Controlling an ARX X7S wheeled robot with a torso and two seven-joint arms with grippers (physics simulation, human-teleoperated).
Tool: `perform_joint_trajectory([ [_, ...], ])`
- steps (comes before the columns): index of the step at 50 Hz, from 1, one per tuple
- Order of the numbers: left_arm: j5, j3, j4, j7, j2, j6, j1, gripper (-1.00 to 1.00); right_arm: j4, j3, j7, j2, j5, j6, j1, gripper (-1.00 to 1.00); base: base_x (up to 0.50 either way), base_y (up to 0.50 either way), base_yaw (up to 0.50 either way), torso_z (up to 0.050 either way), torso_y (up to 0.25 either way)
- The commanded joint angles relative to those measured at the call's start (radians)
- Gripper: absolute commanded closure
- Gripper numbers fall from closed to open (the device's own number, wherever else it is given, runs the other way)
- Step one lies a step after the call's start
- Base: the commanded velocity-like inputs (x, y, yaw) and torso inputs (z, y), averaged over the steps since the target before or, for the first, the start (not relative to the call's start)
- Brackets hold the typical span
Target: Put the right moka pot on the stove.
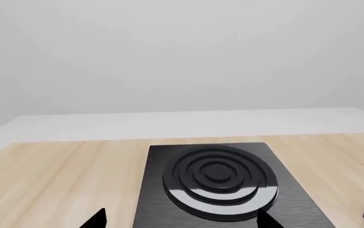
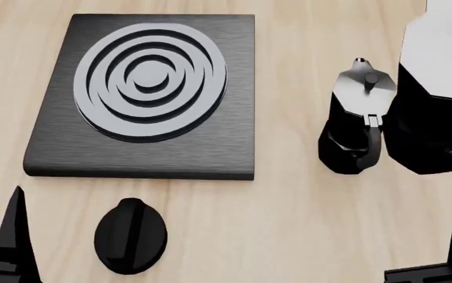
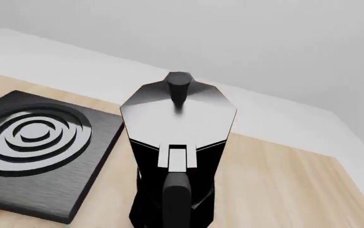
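R moka pot (image 2: pixel 434 100): upright, lid down, at far R edge of head view, partly cut off. It reads larger than its twin, so poss. raised off the table, but its base is only partly seen in head view; can't confirm. Handle (image 3: pixel 176 199) faces straight back at R wrist cam, pot dead ahead of it and close, long axis vertical. R claw: fingers in no view, so can't tell if spread, pressed together or pinching the handle; only a dark bit of R arm (image 2: pixel 434 272) shows below the pot. Twin pot (image 2: pixel 355 121) stands just beside it, on the stove side, handle toward robot. Stove (image 2: pixel 143 156) lies well off to the pot's L, past the twin, rings bare. L claw (image 1: pixel 182 221): fingers spread wide, holding nothing, hovering at stove's near edge; oval knob (image 2: pixel 129 236) near it on wood table (image 2: pixel 289 224). Judgement: R arm far nearer the pot; the carry goes L and must clear the twin.
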Motion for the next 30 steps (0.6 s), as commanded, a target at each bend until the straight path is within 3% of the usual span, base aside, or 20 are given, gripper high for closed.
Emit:
perform_joint_trajectory([
  [1, -0.001, 0.002, -0.001, -0.001, -0.002, 0.004, -0.001, -1.00, -0.020, -0.128, 0.007, 0.007, -0.025, -0.044, 0.102, 1.00, 0.00, 0.00, 0.00, 0.000, 0.000],
  [16, -0.003, 0.004, 0.001, -0.004, -0.007, 0.006, -0.004, -1.00, -0.003, -0.442, 0.037, -0.061, -0.049, -0.041, 0.344, 1.00, 0.00, 0.00, 0.00, 0.001, 0.001],
  [30, -0.002, 0.010, 0.002, -0.005, -0.009, 0.009, -0.006, -1.00, 0.039, -0.624, 0.022, -0.190, -0.110, 0.015, 0.505, 1.00, 0.00, 0.00, 0.00, 0.000, 0.001],
])
